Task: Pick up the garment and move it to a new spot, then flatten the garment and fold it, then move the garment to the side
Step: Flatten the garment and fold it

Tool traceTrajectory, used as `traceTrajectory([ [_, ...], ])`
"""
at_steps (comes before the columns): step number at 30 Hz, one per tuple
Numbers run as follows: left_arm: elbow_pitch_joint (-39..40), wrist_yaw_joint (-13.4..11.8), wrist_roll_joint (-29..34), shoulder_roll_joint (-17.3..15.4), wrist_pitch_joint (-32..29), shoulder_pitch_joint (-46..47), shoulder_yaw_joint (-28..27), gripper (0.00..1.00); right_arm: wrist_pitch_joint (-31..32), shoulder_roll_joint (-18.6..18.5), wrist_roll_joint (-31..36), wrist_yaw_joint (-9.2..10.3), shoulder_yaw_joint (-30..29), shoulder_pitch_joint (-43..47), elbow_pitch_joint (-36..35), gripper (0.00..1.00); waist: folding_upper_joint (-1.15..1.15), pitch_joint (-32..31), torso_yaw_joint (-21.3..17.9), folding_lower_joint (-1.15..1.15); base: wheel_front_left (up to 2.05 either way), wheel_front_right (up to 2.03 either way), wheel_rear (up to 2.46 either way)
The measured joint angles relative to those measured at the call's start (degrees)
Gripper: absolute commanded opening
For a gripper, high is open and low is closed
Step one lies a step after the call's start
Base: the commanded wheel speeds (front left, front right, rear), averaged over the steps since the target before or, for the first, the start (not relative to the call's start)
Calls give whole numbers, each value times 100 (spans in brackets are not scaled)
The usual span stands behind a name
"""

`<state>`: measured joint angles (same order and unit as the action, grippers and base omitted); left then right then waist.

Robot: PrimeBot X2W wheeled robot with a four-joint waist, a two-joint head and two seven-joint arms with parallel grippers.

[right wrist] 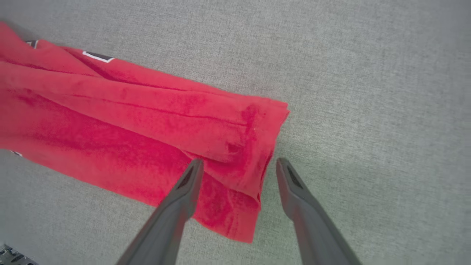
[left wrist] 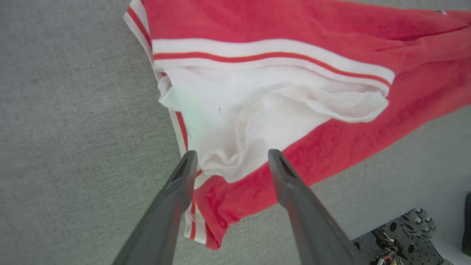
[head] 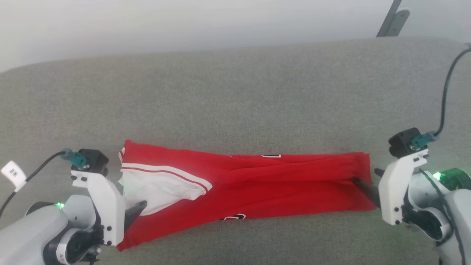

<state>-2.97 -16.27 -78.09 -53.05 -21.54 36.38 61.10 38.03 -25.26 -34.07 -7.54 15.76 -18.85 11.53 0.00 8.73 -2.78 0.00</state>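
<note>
The red jersey T-shirt (head: 257, 184) lies as a long folded band midway across the grey fabric surface (head: 235, 92). It looks soft, light and limp, so it is probably best pinched through all layers at its ends. There the left claw (left wrist: 230, 156) and right claw (right wrist: 237, 163) hang spread, holding nothing.

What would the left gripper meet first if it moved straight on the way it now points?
Most likely the white sleeve of the garment: the left gripper points at its crumpled fabric, which lies right ahead between the open fingers. How high the fingers stand above the cloth is unclear.
</note>
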Motion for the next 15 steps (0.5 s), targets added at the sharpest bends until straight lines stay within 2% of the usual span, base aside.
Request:
traceTrajectory([
  [6, 130, 88, 68, -60, 623, -269, -104, 100, 22, -45, -64, 1, -240, 135, -85, 100, 0, -213, 54, 0, 0, 0, 0],
  [15, 54, 4, 670, -88, 2440, -815, -347, 100, 102, 13, 68, 2, -648, 282, 134, 100, 0, -442, 318, 0, 0, 0, 0],
])
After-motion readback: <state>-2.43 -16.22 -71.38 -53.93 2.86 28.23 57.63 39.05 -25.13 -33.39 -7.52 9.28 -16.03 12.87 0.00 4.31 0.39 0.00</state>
